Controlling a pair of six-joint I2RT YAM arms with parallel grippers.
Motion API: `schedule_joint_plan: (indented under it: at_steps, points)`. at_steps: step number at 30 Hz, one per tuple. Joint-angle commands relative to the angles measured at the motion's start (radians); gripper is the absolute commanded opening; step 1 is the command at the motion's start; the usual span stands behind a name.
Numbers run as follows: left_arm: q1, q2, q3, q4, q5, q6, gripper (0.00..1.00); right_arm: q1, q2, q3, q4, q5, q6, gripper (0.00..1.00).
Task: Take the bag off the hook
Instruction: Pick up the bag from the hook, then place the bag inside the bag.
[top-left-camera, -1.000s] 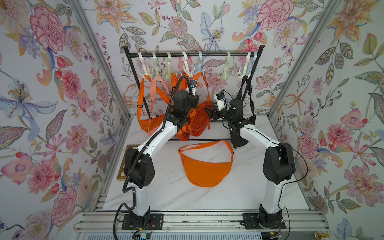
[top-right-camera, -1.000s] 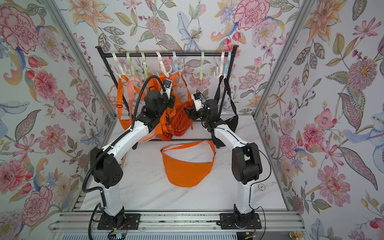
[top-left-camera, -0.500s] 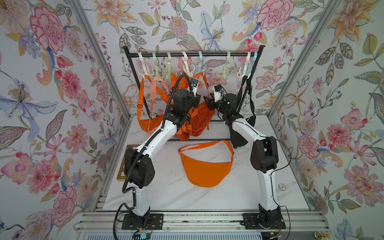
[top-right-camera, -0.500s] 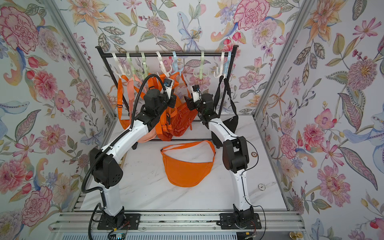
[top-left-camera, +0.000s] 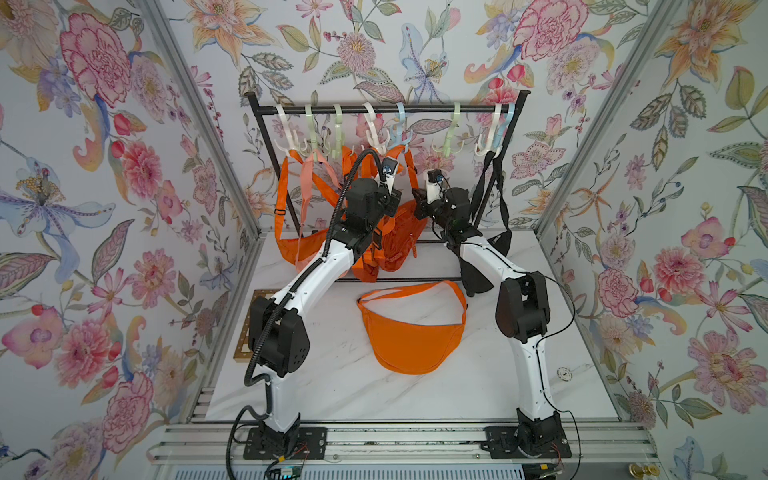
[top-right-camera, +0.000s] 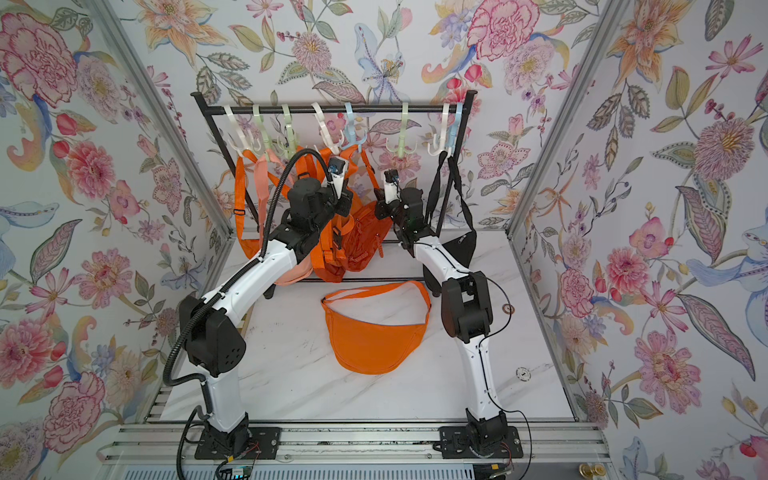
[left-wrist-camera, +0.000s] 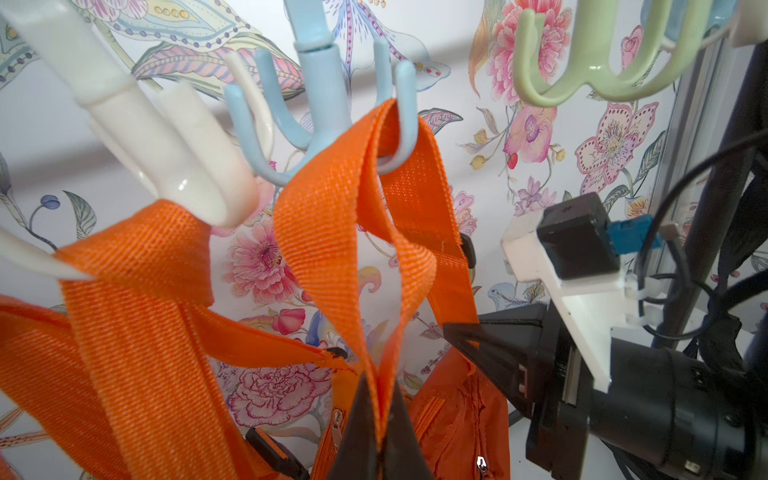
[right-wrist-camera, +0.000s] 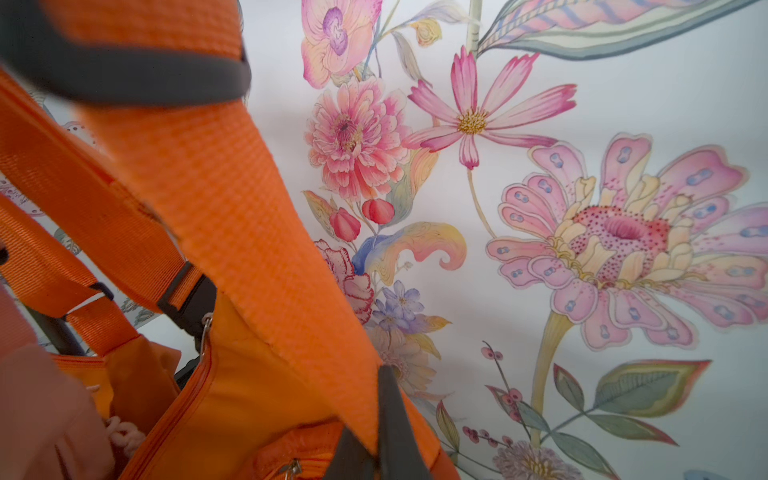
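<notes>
An orange bag (top-left-camera: 401, 239) hangs in the middle of the rack, its strap (left-wrist-camera: 328, 232) looped over a prong of the blue hook (left-wrist-camera: 320, 95) (top-left-camera: 401, 126). My left gripper (left-wrist-camera: 376, 386) is shut on two folds of that strap just below the hook. My right gripper (right-wrist-camera: 376, 399) is shut on an orange strap (right-wrist-camera: 232, 199) just above the bag's body. In the left wrist view its fingers (left-wrist-camera: 494, 340) pinch the strand that runs down the other side of the hook. In both top views the two wrists sit close together in front of the bag.
Another orange bag (top-left-camera: 411, 332) lies flat on the marble table (top-left-camera: 332, 395). More orange and pink bags (top-left-camera: 297, 245) hang at the rack's left end and a black bag (top-left-camera: 500, 243) at its right. White and green hooks line the black bar (top-left-camera: 432, 109). Floral walls close in on three sides.
My right arm reached forward to the orange strap, and its jaws went from open to shut on it. My left gripper stayed shut on the strap.
</notes>
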Motion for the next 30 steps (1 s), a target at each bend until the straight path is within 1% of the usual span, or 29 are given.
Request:
schedule_joint_plan:
  at_steps: [1, 6, 12, 15, 22, 30]
  points:
    - [0.018, -0.009, 0.031, 0.004, -0.014, 0.023, 0.00, 0.022, -0.108, -0.043, 0.061, -0.005, -0.022, 0.00]
    - [0.033, -0.031, 0.040, 0.018, -0.008, 0.015, 0.00, 0.042, -0.192, -0.082, 0.045, -0.002, -0.048, 0.00]
    - [0.044, -0.007, 0.141, -0.042, 0.004, 0.020, 0.00, 0.034, -0.282, -0.151, 0.067, 0.001, -0.019, 0.00]
    - [0.045, -0.011, 0.162, -0.053, 0.002, 0.022, 0.00, 0.034, -0.317, -0.184, 0.064, 0.004, -0.025, 0.00]
    - [0.043, -0.097, 0.089, -0.032, -0.008, 0.024, 0.00, 0.046, -0.437, -0.297, 0.056, 0.006, -0.035, 0.00]
    - [0.042, -0.238, -0.067, -0.013, -0.025, 0.039, 0.00, 0.079, -0.609, -0.452, 0.032, 0.020, -0.041, 0.00]
